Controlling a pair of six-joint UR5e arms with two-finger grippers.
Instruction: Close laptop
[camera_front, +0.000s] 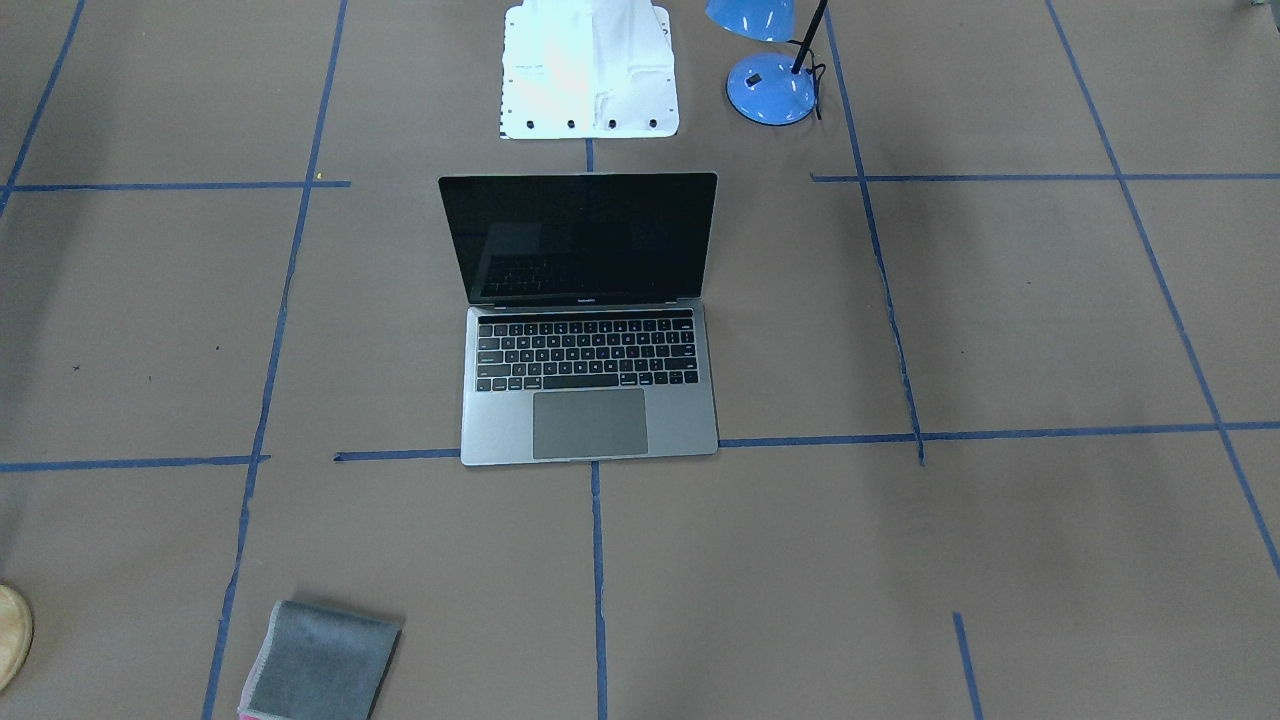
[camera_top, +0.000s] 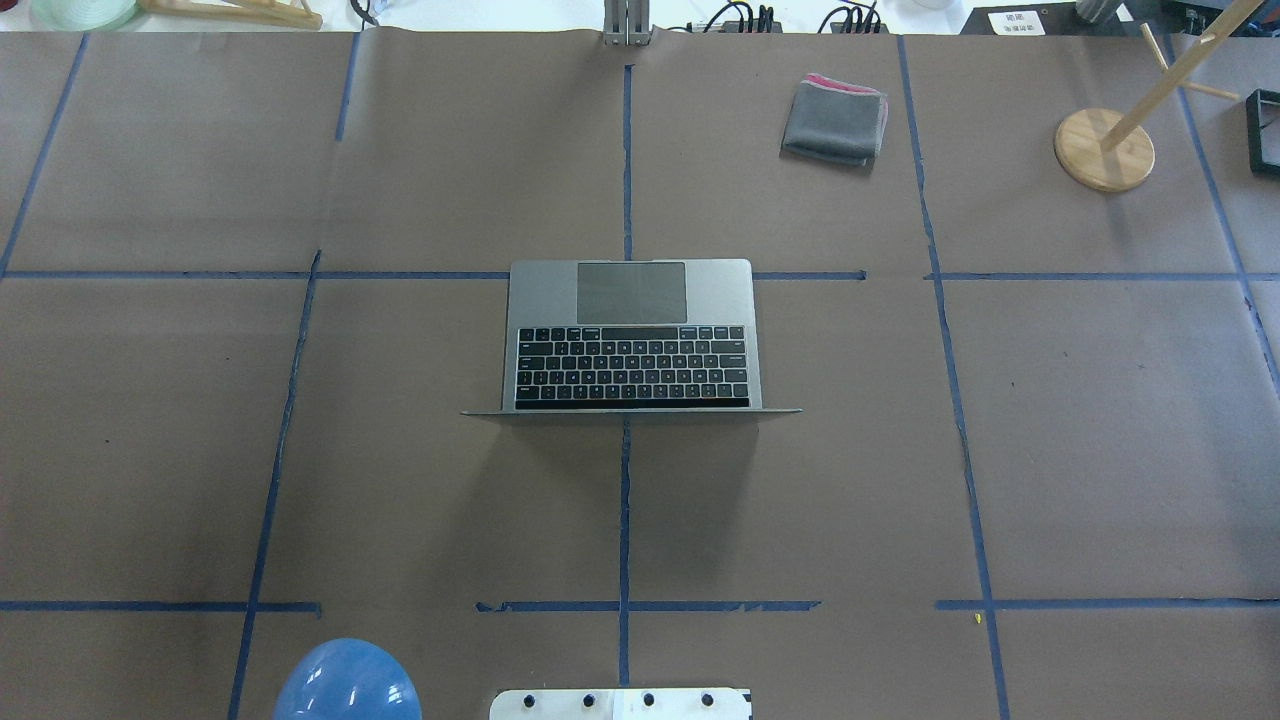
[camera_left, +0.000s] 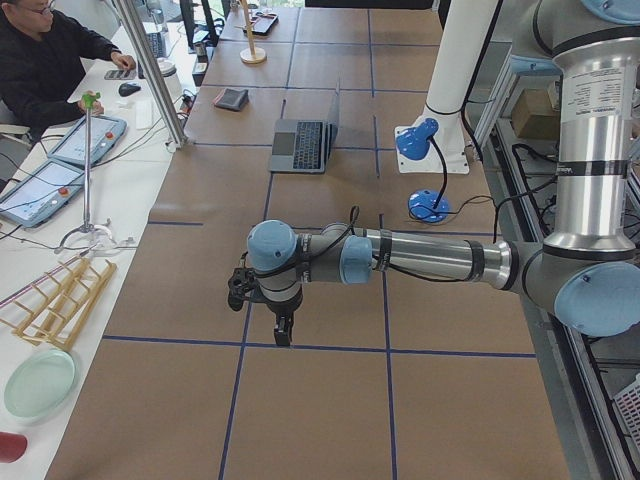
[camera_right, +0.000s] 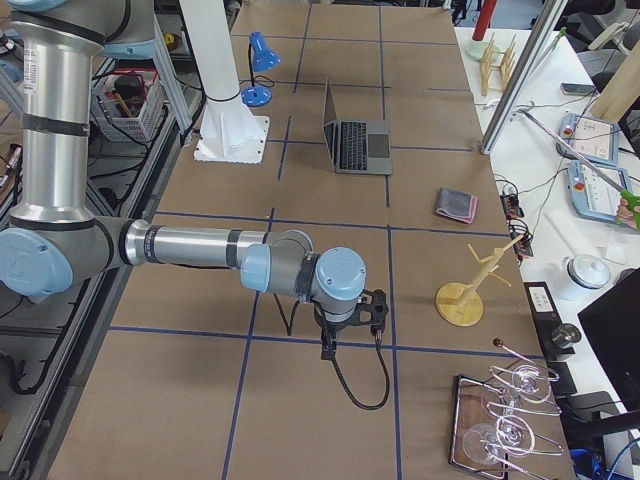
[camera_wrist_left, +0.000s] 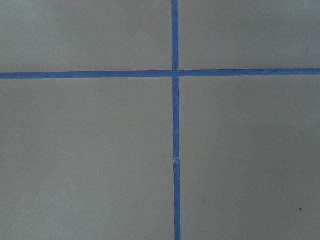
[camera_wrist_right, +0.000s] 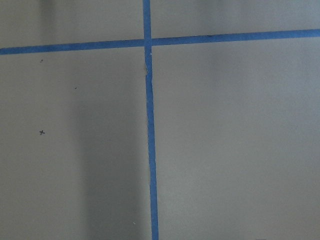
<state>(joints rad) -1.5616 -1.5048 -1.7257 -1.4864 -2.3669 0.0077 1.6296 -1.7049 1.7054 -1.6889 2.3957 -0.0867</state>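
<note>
One laptop (camera_top: 630, 340) sits open at the centre of the table (camera_top: 450, 500), its dark screen (camera_front: 585, 240) upright. In the overhead view a folded grey cloth (camera_top: 835, 120) lies at one o'clock from it, a wooden stand (camera_top: 1103, 148) at two and a blue lamp (camera_top: 345, 685) at seven. The left gripper (camera_left: 283, 325) and right gripper (camera_right: 328, 345) hang well apart from the laptop. Whether they are clenched or released cannot be told.
</note>
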